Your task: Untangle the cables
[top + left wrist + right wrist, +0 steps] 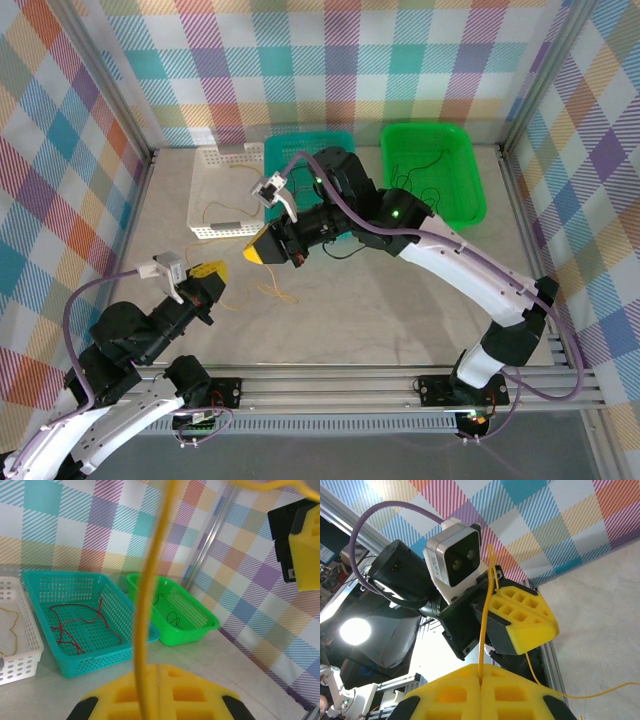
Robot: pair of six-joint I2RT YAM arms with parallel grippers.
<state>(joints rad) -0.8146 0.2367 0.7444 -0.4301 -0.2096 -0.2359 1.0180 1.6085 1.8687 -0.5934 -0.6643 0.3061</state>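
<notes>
Left gripper (157, 672): yellow fingers pressed together, clamped on a yellow cable (145, 605) that runs straight up out of them. Right gripper (481, 680): fingers also closed, pinching the same yellow cable, which rises toward the left gripper just beside it. From the top camera the 2 grippers sit close together over the left-middle of the table (400, 300), with slack yellow cable trailing on the surface below them. 3 baskets stand along the far wall. White basket (22, 660), leftmost, holds 1 thin yellowish cable (12, 630). Teal basket (95, 660), in the middle, holds red cables (62, 630). Green basket (190, 635), on the right, holds black cables (172, 617).
</notes>
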